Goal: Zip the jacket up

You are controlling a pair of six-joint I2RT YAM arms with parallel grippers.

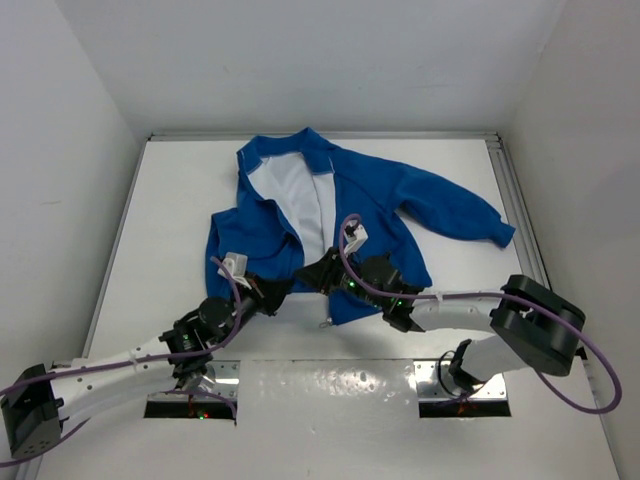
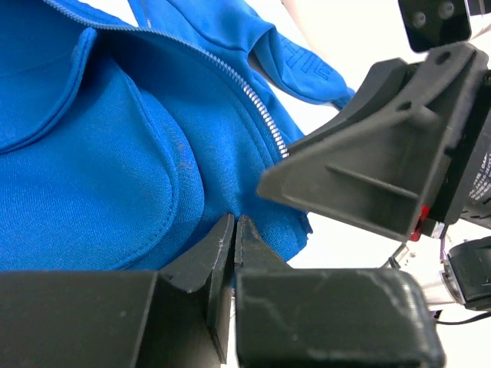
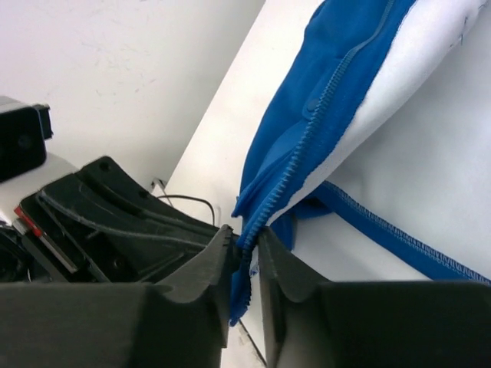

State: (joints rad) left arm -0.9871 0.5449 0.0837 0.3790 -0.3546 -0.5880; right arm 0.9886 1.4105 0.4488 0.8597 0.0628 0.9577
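Jacket (image 1: 400, 210) lies open on bench (image 1: 170, 200); right pincer (image 3: 247, 238) grips its zipper edge (image 3: 307, 138); left pincer (image 2: 234, 222) clenched at its hem (image 2: 294, 234).

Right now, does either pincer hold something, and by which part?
Both hold the jacket. The left pincer is shut on its bottom hem; the right pincer grips the zipper edge near its lower end.
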